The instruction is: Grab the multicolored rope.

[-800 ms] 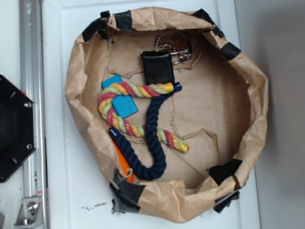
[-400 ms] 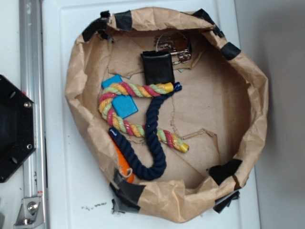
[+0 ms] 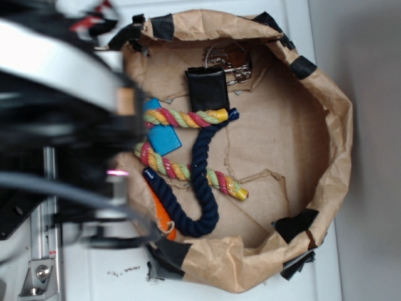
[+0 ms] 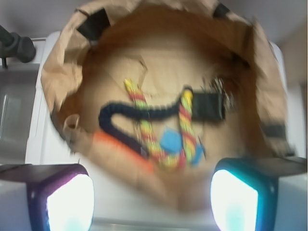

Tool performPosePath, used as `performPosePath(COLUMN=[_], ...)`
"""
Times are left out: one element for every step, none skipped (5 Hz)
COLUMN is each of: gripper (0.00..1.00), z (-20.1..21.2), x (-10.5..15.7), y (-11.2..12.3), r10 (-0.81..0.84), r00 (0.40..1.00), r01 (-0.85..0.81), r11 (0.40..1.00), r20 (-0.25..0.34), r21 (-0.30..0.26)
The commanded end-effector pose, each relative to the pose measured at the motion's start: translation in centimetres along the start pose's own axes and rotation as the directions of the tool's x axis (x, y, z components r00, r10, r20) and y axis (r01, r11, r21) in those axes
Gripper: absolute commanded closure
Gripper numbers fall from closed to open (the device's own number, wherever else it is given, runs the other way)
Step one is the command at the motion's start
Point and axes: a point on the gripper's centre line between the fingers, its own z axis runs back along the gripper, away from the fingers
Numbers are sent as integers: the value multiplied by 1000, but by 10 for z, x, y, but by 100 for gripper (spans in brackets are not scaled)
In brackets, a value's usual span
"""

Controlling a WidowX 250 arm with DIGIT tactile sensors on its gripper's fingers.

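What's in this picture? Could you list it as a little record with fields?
container: brown paper basket with black tape
target: multicolored rope, looped, lying inside
crossing it: navy rope, laid over the lower strand
also inside: blue block, black clip, orange piece
pincer: open, above the basket's edge, holding nothing

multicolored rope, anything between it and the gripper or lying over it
Nothing sits between the open gripper and the multicolored rope. The navy rope crosses its lower strand, and a blue block lies inside the loop. The upper strand looks free.
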Motion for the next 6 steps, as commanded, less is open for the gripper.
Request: performPosePath(gripper=[0,0,0,0,0,0], z=[-75,-106,-123,-137,-137,-147], x=[34,32,28,30,46,46], y=[-8,-24,-38,-45,-27,-22], r10=[-60,-104,-152,-109,51,98], r00=[997,991,985,994,998,993], r01=[59,104,149,109,-52,-99], r11=[998,995,988,994,998,995], r20=[-53,-80,-77,-15,-22,-66], r21=[-5,-2,-41,-21,-32,-13])
